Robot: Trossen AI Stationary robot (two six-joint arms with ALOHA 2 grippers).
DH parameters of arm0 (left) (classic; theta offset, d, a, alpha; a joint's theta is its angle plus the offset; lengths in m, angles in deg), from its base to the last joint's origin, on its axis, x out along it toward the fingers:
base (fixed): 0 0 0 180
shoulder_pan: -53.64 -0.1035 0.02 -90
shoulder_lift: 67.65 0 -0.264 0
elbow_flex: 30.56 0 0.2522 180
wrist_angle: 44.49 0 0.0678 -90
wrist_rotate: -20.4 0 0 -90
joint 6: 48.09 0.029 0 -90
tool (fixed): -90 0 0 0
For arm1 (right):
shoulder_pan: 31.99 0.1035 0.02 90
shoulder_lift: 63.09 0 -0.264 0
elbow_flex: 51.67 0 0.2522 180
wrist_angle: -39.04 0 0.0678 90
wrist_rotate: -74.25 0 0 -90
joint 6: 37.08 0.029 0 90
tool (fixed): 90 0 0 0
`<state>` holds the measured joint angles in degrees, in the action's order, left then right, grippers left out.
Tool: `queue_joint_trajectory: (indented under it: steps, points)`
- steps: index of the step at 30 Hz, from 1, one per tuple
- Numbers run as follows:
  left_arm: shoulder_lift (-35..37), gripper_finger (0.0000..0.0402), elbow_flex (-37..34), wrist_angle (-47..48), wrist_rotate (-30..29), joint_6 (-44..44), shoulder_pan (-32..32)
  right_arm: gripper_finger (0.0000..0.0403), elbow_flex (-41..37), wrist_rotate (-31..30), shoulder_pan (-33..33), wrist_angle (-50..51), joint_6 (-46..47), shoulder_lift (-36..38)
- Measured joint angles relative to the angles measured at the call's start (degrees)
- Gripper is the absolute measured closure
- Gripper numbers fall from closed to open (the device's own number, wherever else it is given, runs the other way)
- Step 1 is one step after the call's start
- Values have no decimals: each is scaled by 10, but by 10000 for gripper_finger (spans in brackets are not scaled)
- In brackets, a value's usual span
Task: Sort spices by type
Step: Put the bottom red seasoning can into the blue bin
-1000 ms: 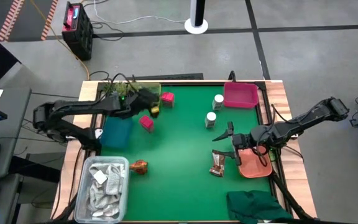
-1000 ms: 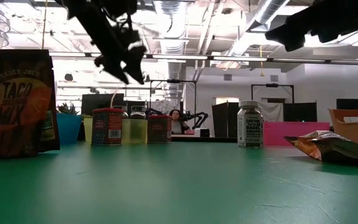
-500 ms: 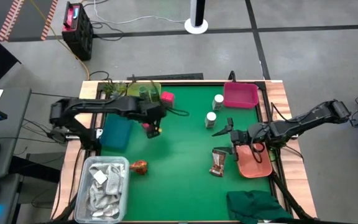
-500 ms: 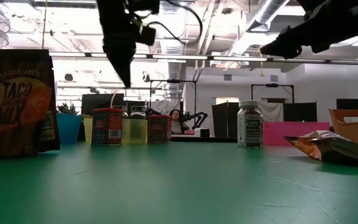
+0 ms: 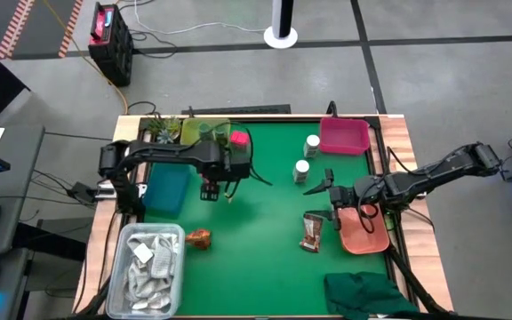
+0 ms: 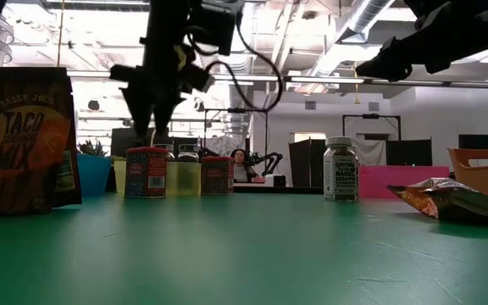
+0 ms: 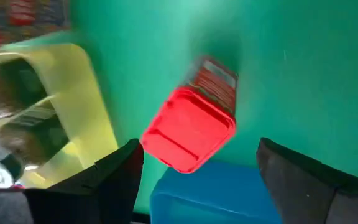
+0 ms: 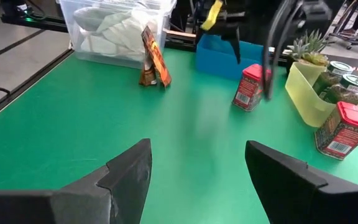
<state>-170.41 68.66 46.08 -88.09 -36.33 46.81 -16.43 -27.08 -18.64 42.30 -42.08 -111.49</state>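
My left gripper [image 5: 216, 189] hangs open, pointing down, just above a pink pack [image 7: 191, 126] standing on the green mat beside the blue bin; its fingers [image 7: 118, 177] flank the pack without touching. In the low view it hovers [image 6: 149, 131] over that pack [image 6: 146, 172]. A second pink pack [image 5: 238, 140] stands by the yellow bin [image 5: 194, 131], which holds the green jars [image 8: 344, 82]. Two white-capped bottles [image 5: 307, 157] stand mid-table. One brown sachet [image 5: 312, 233] lies near my open right gripper [image 5: 325, 203]; another [image 5: 200, 237] stands by the tub.
A blue bin [image 5: 167, 188] sits left of the pack, a pink bin [image 5: 343, 136] at the far right, an orange bin [image 5: 363, 233] under my right arm. The clear tub of white rags [image 5: 149, 267] and the dark green cloth [image 5: 367, 293] lie along the near edge.
My left gripper has swung from beside the yellow bin toward the near edge, over the pink pack, turned to point straight down and dropped close above it. The pack has not moved.
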Motion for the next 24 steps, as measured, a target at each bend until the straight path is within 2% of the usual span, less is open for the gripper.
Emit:
queue_joint_trajectory:
  steps: [13,18,24]
  points:
    - [-23,103,-3,-5,-2,107,-5,117,0,0,1,0,1,0]
    - [-24,103,-4,3,8,116,-15,117,0,0,1,0,5,0]
    - [-24,104,-42,-21,17,139,-19,117,0,0,1,4,5,0]
